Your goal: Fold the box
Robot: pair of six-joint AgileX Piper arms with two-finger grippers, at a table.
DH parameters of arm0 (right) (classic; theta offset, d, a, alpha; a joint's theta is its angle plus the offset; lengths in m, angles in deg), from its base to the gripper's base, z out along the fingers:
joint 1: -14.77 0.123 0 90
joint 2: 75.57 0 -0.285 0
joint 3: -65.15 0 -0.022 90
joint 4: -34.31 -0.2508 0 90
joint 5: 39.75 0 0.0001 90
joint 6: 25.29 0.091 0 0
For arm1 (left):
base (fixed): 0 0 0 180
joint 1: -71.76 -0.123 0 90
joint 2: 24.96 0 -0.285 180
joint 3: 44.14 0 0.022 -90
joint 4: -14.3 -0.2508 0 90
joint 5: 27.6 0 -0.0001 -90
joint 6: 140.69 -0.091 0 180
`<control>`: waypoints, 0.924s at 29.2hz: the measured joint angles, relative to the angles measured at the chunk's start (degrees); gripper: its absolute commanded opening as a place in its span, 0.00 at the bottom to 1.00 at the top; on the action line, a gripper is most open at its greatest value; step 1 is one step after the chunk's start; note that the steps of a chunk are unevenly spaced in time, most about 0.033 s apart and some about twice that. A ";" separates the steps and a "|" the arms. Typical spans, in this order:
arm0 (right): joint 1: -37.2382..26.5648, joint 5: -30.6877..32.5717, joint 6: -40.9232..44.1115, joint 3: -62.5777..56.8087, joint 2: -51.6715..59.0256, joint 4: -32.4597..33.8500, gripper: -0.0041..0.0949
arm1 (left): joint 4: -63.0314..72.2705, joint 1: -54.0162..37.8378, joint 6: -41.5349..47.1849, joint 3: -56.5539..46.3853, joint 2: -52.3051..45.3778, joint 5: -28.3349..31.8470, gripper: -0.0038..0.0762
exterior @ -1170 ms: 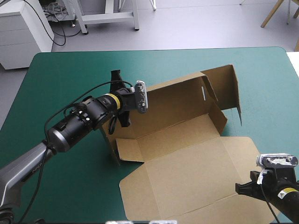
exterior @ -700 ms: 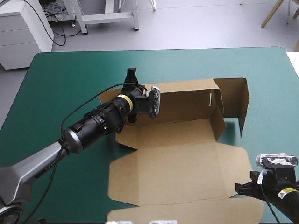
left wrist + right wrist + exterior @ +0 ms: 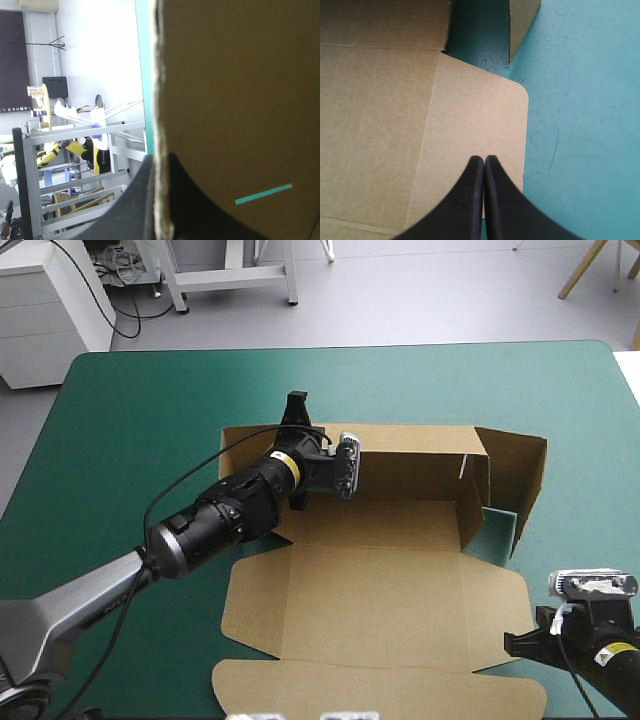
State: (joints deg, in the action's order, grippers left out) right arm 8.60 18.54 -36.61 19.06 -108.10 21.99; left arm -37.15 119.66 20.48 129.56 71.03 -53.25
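Since the earlier pictures the box (image 3: 370,590) has swung round with the left arm, so that its raised back wall now runs along the table's far edge instead of slanting across it; the right arm has not shifted. Nearest, at the table's (image 3: 130,420) near right corner, the right gripper (image 3: 484,159) has its two black fingers pressed together in one point, over the rounded corner of a flat brown flap, with bare teal-green cover just beside it; whether it touches the board I cannot tell. Beyond it the one box lies mostly flat near the table's middle and right, its broad panels spread toward the near edge. Two walls stand raised: the long back wall and a shorter one at the right end, which bends round a patch of cover. Farther on, the left arm reaches in low from the near left, stretched across the cover, and the left gripper (image 3: 159,160) pinches the back wall's upper edge near its left end, one finger on each face of the board. One narrow slit (image 3: 263,194) shows in that wall.
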 measured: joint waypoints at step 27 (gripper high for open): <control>0.00 -0.05 0.41 0.00 0.00 0.33 0.03 | -30.80 7.91 28.60 -6.26 1.14 -8.33 0.04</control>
State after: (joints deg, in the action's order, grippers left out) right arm 8.60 18.50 -36.19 19.06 -108.10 22.32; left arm -67.95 127.57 49.08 123.30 72.17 -61.58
